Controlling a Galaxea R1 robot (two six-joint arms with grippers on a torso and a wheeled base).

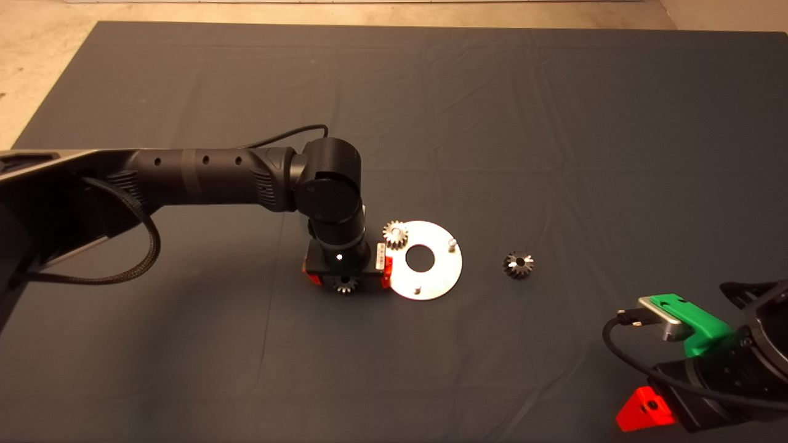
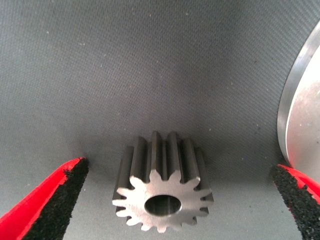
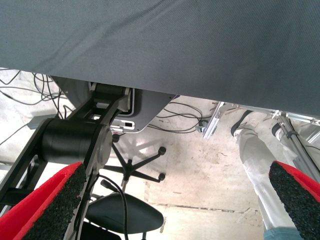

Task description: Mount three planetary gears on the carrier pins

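The left hand (image 2: 165,200) hangs spread around a gear (image 2: 162,192) beside the plate (image 1: 440,280). The right hand (image 3: 165,200) waits, spread, at the tabletop's edge.

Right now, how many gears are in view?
3. One seated on a pin of the silver plate: gear. One on the mat between the open left gripper fingers. One dark gear right of the plate.

Your left gripper (image 2: 165,200) straddles a gear (image 2: 162,192) with open mat either side of it; the plate (image 1: 426,260) edge crowds one finger (image 2: 300,195). Around the dark gear (image 1: 518,264), mat (image 1: 554,123) lies open.
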